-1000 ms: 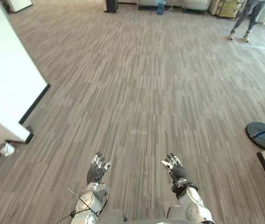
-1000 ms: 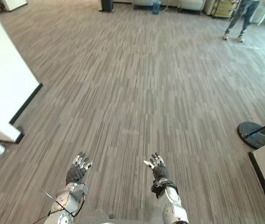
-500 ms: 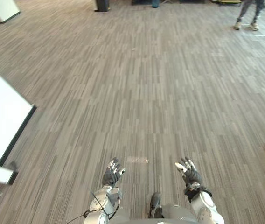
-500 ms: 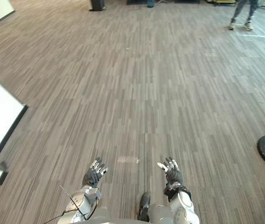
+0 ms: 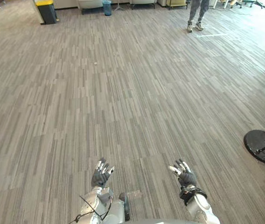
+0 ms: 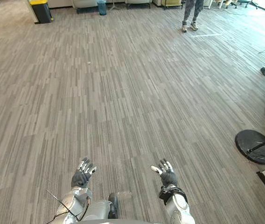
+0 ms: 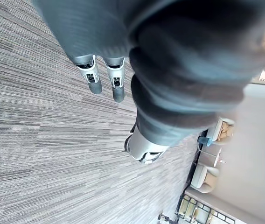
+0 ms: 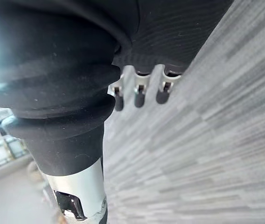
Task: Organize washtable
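Left eye view: grey striped floor (image 5: pixel 123 93) spans scene. Black round stand base (image 5: pixel 262 146) at right edge. Person's legs (image 5: pixel 195 11) and yellow-lidded bin (image 5: pixel 46 10) at far end, well apart. Left hand (image 5: pixel 100 175) and right hand (image 5: pixel 185 176) low, above floor, fingers spread straight, both empty.

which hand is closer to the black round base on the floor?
Right. The right hand is open, with the black round base ahead and to its right; the left hand, also open, sits farther off on the other side.
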